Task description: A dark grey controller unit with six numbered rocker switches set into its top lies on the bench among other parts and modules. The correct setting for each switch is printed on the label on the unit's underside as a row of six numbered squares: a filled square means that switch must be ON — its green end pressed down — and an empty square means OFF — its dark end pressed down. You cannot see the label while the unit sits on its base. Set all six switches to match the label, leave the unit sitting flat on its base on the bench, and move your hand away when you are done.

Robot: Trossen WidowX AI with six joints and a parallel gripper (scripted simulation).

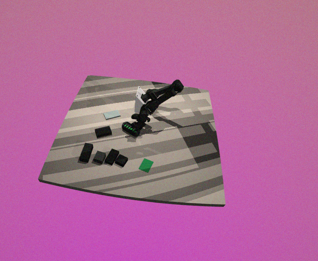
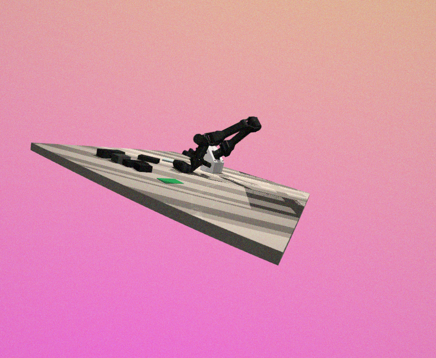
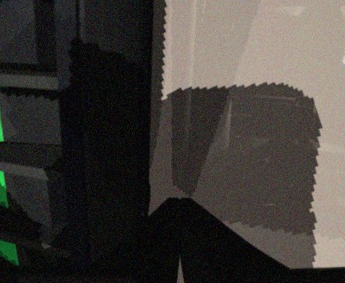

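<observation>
The dark grey controller unit [image 1: 129,129] [image 2: 180,166] [image 3: 115,132] rests on the bench, with green bands showing along its row of rocker switches in the top view. In the wrist view its side wall and part of the switch row fill the left; four green bands show, the lower ones shaded. Its label is out of sight, and the switch numbers cannot be read. My gripper [image 1: 139,128] [image 2: 191,170] [image 3: 178,209] is shut and empty. It is low at the unit's long side nearest the arm base; whether it touches the unit I cannot tell.
Several dark blocks stand on the bench, among them one flat dark module [image 1: 103,131] [image 2: 148,158]. A pale blue plate [image 1: 111,114] and a green square [image 1: 145,165] [image 2: 170,180] lie flat. The white arm mount [image 1: 139,104] [image 2: 212,166] stands behind. Striped shadows cross the bench.
</observation>
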